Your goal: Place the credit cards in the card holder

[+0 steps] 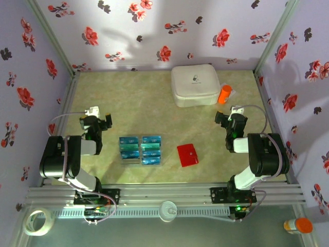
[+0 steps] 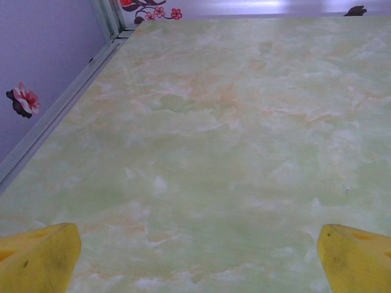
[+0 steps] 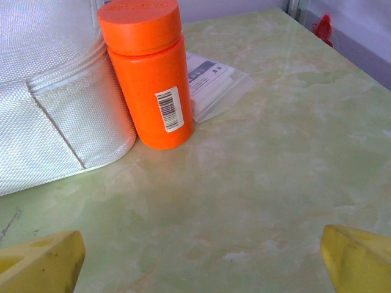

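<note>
Credit cards (image 1: 141,150) near card holder (image 1: 187,155) — apart

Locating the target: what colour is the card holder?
The card holder is bright red, clearest in the top external view.

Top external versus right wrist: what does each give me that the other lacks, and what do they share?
Top external gives the credit cards in two columns, the red card holder to their right, and the left gripper. Right wrist gives the barcode label on the orange bottle and the woven texture of the white case. Shared: the bottle beside the case, the table, and the right gripper, open.
</note>
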